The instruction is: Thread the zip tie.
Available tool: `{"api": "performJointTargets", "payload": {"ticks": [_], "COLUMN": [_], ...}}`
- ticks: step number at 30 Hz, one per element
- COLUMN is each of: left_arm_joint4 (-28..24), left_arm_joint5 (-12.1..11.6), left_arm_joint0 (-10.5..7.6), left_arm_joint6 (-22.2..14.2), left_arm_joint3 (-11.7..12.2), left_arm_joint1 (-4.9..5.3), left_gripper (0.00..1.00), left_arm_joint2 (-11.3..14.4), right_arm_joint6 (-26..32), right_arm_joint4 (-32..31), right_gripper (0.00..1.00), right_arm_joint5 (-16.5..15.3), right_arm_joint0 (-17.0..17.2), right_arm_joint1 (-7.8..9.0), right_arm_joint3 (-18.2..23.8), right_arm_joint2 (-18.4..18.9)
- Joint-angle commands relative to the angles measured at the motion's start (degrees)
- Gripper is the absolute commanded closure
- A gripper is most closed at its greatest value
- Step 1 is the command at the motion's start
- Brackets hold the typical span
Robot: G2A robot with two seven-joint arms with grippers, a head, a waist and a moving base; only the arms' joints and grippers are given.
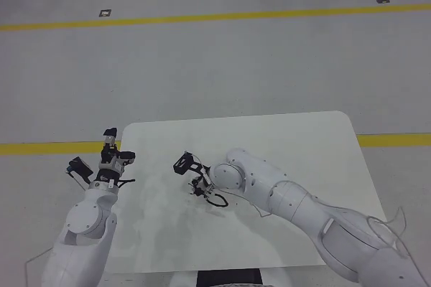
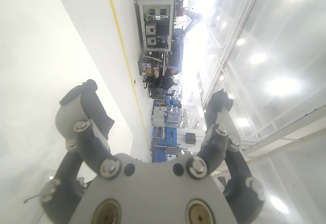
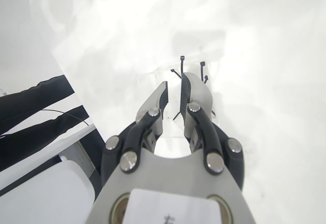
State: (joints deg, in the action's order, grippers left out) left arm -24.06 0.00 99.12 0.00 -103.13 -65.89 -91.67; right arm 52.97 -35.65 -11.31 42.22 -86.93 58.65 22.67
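Fingers of my left gripper (image 2: 154, 90) spread wide with nothing between them, at the left edge of the white rounded table (image 1: 294, 143). Toward the middle, my right gripper (image 3: 175, 80) hangs low over the tabletop, its fingers a narrow gap apart. Thin black plastic zip ties (image 3: 182, 66) stick out of a clear holder at its fingertips, one running just beside a ribbed black pad (image 3: 184, 92) of that gripper.

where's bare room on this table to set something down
Bare: the far strip of the table beyond both arms, and its right side past the right arm. The gap between the left tool and right tool is tighter. Crowded: around the zip ties under the right tool.
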Motion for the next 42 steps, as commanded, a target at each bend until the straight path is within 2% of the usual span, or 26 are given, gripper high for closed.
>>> {"api": "performJointTargets", "payload": {"ticks": [1, 25, 35, 42], "left_arm_joint4": [0.00, 0.00, 0.00, 0.00], "left_arm_joint5": [0.00, 0.00, 0.00, 0.00], "left_arm_joint0": [0.00, 0.00, 0.00, 0.00], "left_arm_joint6": [0.00, 0.00, 0.00, 0.00], "left_arm_joint3": [0.00, 0.00, 0.00, 0.00], "left_arm_joint1": [0.00, 0.00, 0.00, 0.00], "left_gripper": [0.00, 0.00, 0.00, 0.00], "left_arm_joint2": [0.00, 0.00, 0.00, 0.00], "right_arm_joint6": [-0.38, -0.59, -1.18, -1.35], "right_arm_joint4": [-0.62, -2.03, -2.96, -3.60], "right_gripper": [0.88, 0.92, 0.87, 0.87], "right_arm_joint5": [0.22, -1.51, -1.81, -1.76], "right_arm_joint0": [0.11, 0.90, 0.62, 0.74], "right_arm_joint1": [-0.06, -1.84, -2.82, -3.23], "right_arm_joint3": [-0.03, -3.42, -4.95, -5.84], "right_arm_joint2": [0.17, 1.64, 1.95, 2.41]}}
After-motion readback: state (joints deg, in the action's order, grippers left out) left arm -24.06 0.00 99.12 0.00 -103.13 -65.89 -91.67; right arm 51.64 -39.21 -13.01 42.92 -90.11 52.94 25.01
